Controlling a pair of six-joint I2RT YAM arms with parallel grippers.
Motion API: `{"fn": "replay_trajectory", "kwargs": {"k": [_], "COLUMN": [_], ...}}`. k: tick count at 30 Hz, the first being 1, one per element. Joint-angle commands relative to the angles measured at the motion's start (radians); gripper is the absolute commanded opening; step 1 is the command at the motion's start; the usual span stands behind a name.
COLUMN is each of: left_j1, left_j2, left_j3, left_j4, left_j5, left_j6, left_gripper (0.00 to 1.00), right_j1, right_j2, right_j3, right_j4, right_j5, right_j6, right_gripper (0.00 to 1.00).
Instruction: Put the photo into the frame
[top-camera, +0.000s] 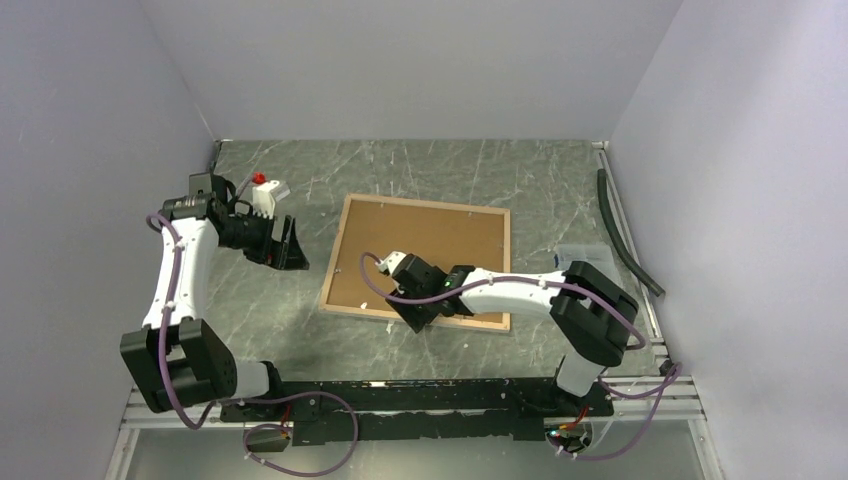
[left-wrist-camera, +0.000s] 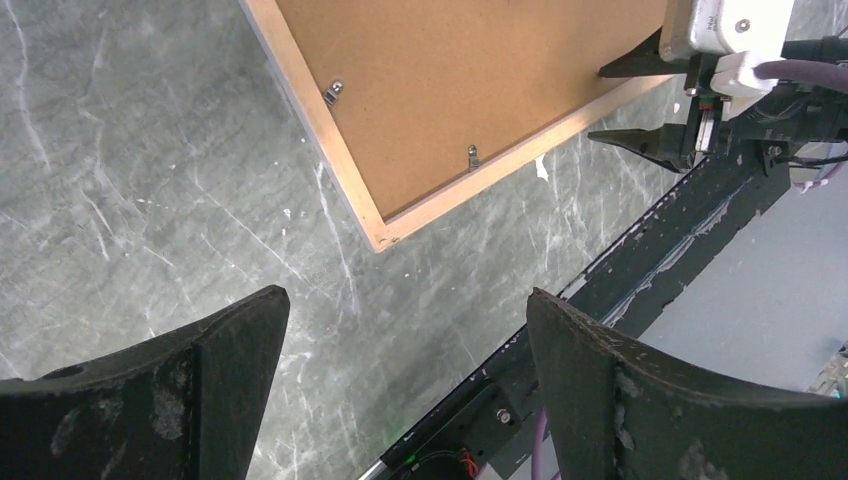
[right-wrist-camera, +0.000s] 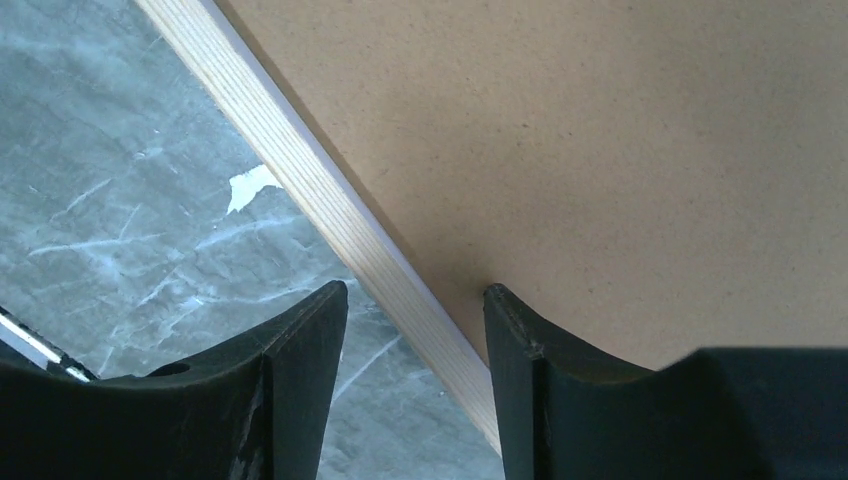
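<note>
Right wrist view: the right claw (right-wrist-camera: 412, 288) stands part open astride the near rail of the thin rectangular picture frame (right-wrist-camera: 330, 200), pale wood on the back that shows and white along its lower edge. One finger is over the grey-green marbled table (right-wrist-camera: 120, 220). The other is over the plain brown fibreboard backing board (right-wrist-camera: 620, 150) that fills the frame. Nothing is gripped.

The frame lies face down near the middle of the table. The photo shows in no view, and I cannot tell whether it lies under the board.

The left claw (left-wrist-camera: 405, 297) hangs spread wide and empty over bare table, just beside the frame's near left corner. Two small metal tabs (left-wrist-camera: 473, 155) sit on the board close to that corner.

The step looks like taking hold of that rail. To do it well:
- Keep the rail centred between the fingers.
- Set the inner finger against the rail's inner side, not down on the board.
- Bring the outer finger low enough to catch the white edge.
- Close slowly, because a lopsided squeeze would likely skid the flat frame along the table.
</note>
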Motion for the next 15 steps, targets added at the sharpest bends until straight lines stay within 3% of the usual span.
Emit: {"fn": "replay_trajectory", "kwargs": {"k": [1, 11, 15], "left_j1": [0.003, 0.002, -0.001], "left_j2": [-0.077, -0.252, -0.393], "left_j3": [-0.044, -0.211, -0.315], "left_j4": [0.020, 0.074, 0.122], "left_j5": [0.025, 0.001, 0.022], "left_j6": [0.052, 0.252, 0.405], "left_gripper": [0.94, 0.94, 0.94], "right_j1": [0.032, 0.087, 0.088], "right_j2": [0.024, 0.036, 0.026], "right_j3": [0.040, 0.079, 0.126], "right_j4": [0.047, 0.045, 0.021], "right_j5": [0.074, 0.130, 0.104], "right_j6": [-0.023, -0.047, -0.059], "right_gripper": [0.54, 0.30, 0.12]}}
